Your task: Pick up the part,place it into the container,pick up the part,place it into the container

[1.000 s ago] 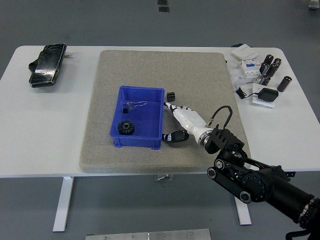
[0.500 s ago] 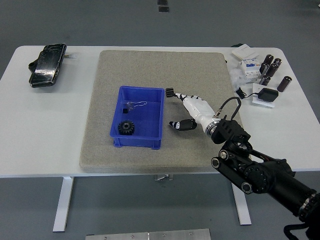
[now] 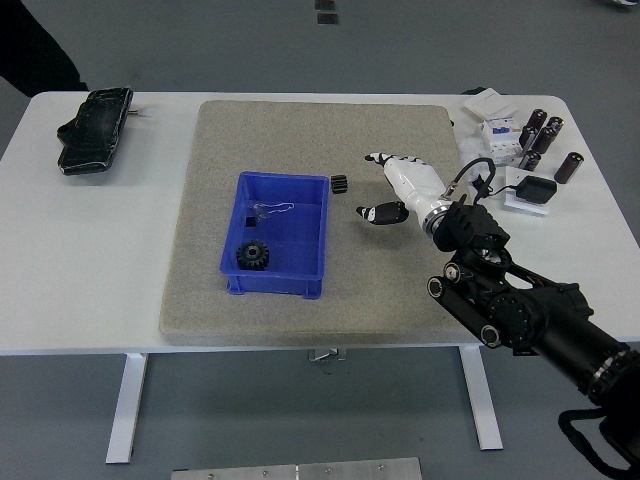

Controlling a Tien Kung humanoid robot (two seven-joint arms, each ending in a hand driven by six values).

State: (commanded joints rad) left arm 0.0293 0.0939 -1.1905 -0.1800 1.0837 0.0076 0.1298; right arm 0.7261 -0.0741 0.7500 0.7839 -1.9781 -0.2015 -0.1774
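A blue bin (image 3: 312, 232) sits on the grey mat. Inside it lie a black gear (image 3: 254, 256), a tiny black piece (image 3: 249, 221) and a clear part (image 3: 266, 209). A small black part (image 3: 341, 184) rests on the mat just outside the bin's right wall. My right hand (image 3: 385, 186) hovers a little to the right of that part, fingers spread and holding nothing. The right arm comes in from the lower right corner.
The grey mat (image 3: 300, 130) covers the table's middle. Black phones (image 3: 92, 130) lie at the far left. At the far right are black cylinders (image 3: 545, 135), white boxes (image 3: 490, 105) and a black pad (image 3: 535, 189). A dark shape of a person (image 3: 35, 45) shows at the top left.
My right hand has moved up and to the right, away from the bin's front right corner. The small black part stays on the mat. A dark figure has appeared at top left.
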